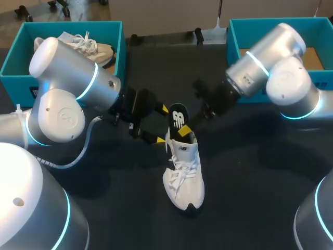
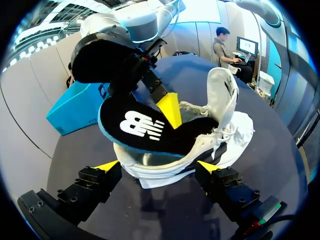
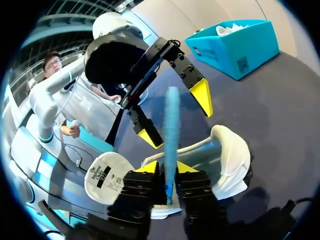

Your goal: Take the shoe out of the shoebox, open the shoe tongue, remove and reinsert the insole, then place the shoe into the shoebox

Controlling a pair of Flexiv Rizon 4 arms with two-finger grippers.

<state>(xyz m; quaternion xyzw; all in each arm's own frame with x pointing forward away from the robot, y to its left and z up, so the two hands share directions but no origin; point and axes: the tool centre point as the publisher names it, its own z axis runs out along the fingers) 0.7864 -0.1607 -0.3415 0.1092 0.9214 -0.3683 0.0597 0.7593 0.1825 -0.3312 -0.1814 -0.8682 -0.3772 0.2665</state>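
My head camera looks down from behind; my wrist cameras face each other closely, sharing the shoe (image 1: 183, 177).

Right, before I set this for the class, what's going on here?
The right gripper is shut on the black, blue-edged insole, which stands with one end inside the white lace-up sneaker on the black table. The left gripper is open, its fingers both to the left of the sneaker's heel. Coming out or going in, I cannot tell.

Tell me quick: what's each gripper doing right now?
Left gripper: open, its fingers both to the left of the shoe.
Right gripper: shut on the insole.
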